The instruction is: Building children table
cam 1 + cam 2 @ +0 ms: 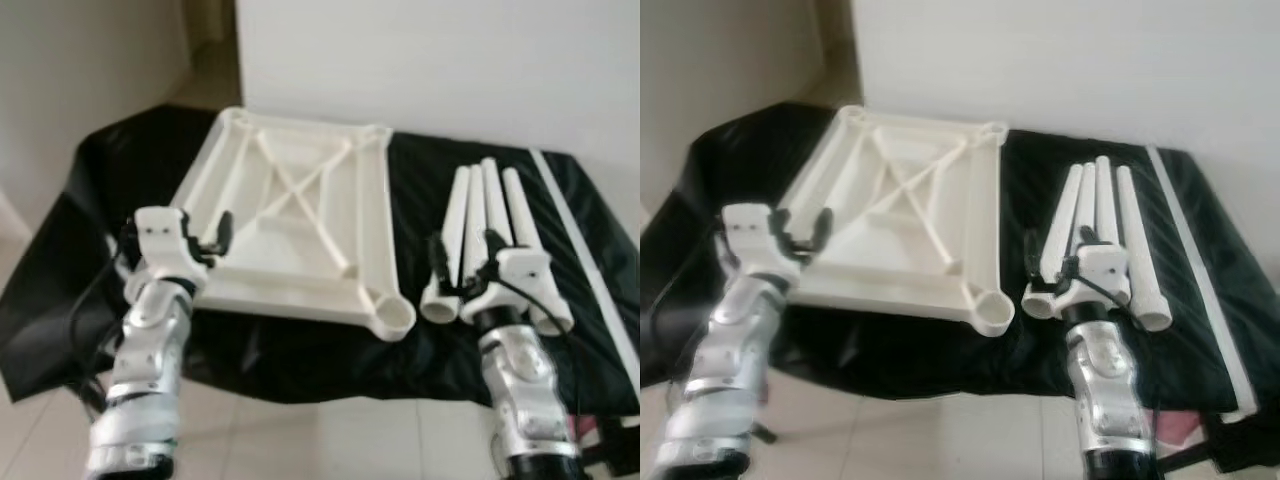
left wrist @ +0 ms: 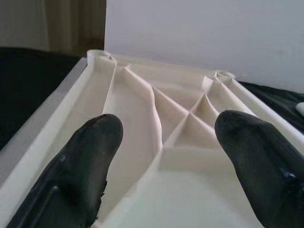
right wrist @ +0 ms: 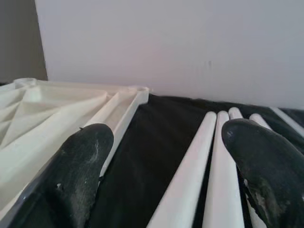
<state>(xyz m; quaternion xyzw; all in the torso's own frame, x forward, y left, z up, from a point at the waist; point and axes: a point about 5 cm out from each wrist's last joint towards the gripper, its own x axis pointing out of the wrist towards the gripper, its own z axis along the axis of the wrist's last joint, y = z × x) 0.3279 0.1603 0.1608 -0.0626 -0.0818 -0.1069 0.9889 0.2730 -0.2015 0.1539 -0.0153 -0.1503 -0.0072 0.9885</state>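
A white plastic tabletop (image 1: 372,200) lies upside down on a surface covered in black cloth, its ribbed underside and round corner leg sockets (image 1: 396,316) facing up. Several white leg tubes (image 1: 490,205) lie side by side to its right. My left gripper (image 1: 205,235) is open at the tabletop's near left edge, and in the left wrist view its fingers (image 2: 95,147) straddle the ribs (image 2: 185,118). My right gripper (image 1: 466,258) is open just above the near ends of the leg tubes (image 3: 190,166) and holds nothing.
The black cloth (image 1: 300,355) hangs over the near edge above a light tiled floor (image 1: 330,440). A white wall (image 1: 450,60) stands close behind. A long white strip (image 1: 585,250) lies along the cloth's right side. Bare cloth separates the tabletop from the legs.
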